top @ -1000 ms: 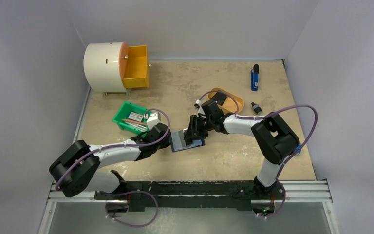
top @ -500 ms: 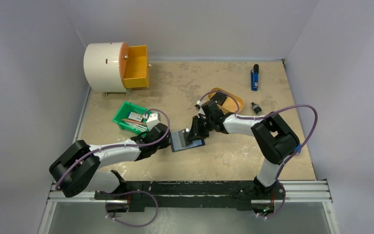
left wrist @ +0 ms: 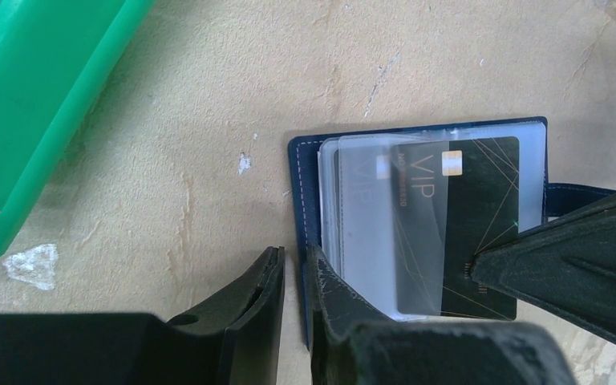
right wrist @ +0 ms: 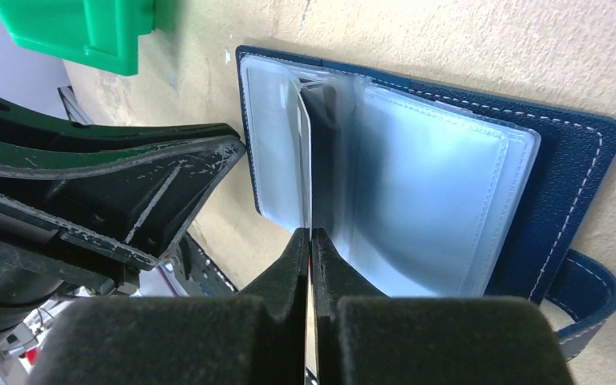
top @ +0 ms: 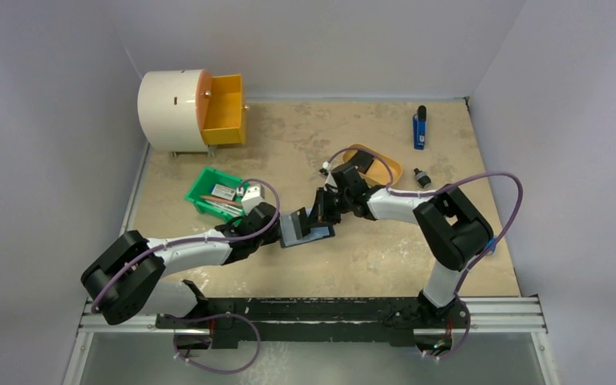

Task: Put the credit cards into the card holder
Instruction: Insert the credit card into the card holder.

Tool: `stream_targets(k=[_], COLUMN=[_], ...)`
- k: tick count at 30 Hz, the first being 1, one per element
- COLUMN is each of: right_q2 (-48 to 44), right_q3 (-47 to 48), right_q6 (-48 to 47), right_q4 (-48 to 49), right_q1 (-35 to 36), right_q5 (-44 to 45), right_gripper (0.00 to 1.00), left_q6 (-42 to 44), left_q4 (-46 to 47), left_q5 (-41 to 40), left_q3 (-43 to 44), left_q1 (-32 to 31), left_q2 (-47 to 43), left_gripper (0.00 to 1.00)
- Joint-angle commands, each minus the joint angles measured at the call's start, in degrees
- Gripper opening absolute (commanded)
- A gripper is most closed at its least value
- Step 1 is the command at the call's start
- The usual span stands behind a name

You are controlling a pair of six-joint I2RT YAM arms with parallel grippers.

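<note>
The card holder [top: 306, 230] lies open on the table [top: 369, 265] near the middle, between the two grippers, its navy cover down and its clear sleeves fanned upward; a black card [left wrist: 461, 208] marked VIP sits part-way into one sleeve, with its right end outside. The right gripper [right wrist: 310, 241] is clamped thin on that card's edge; the left gripper [left wrist: 294, 258] pinches the cover's left edge, pinning the holder. Over the last second the right gripper has crept a little leftward toward the left one, and the holder looks narrower from above; this reads as the card being pushed deeper, so the insertion seems under way but not finished. A paler card-shape shows dimly through the sleeves beside it; whether it is seated cannot be told. The loose sleeves crowd the card's leading edge and could buckle or catch it. The green bin [top: 215, 192] stands just left and far of the left gripper; the mustard tray [top: 381, 164] lies right and far, behind the right arm; neither blocks the path.
</note>
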Motion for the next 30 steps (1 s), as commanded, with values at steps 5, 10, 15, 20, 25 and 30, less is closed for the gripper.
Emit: stream_targets(k=[5,10,15,20,25,30], right_q2=[2.3,3.3,4.8,6.0,7.1,7.9], right_q3=[0.0,0.4,0.4,0.8,1.6,2.8], right_q6=[2.8,2.1,2.1,2.4,2.6,2.5], right_q4=[4.5,3.5,4.3,5.2,5.5,5.5], right_q1=[0.2,0.2,0.2,0.2,0.8,1.7], right_q5=[-2.5,-2.4,-3.5,-5.1,-6.3,-7.3], right_gripper=[0.00,0.00,0.00,0.00,0.00,0.00], left_q6=[-0.4,-0.6,-0.7,-0.7,-0.7,-0.7], left_q4=[3.0,2.8,3.1,3.6,3.9,3.9], left_q5=[0.2,-0.1,-0.1,0.2,0.4,0.5], left_q3=[-1.0,-1.3,-1.3,-1.2,-1.1,-1.1], left_q1=[-0.3,-0.3,-0.2,-0.3,-0.2,-0.3], left_q2=[-0.3,-0.7,-0.3,0.1,0.6,0.7], left_gripper=[0.15,0.16,0.15,0.15,0.15,0.15])
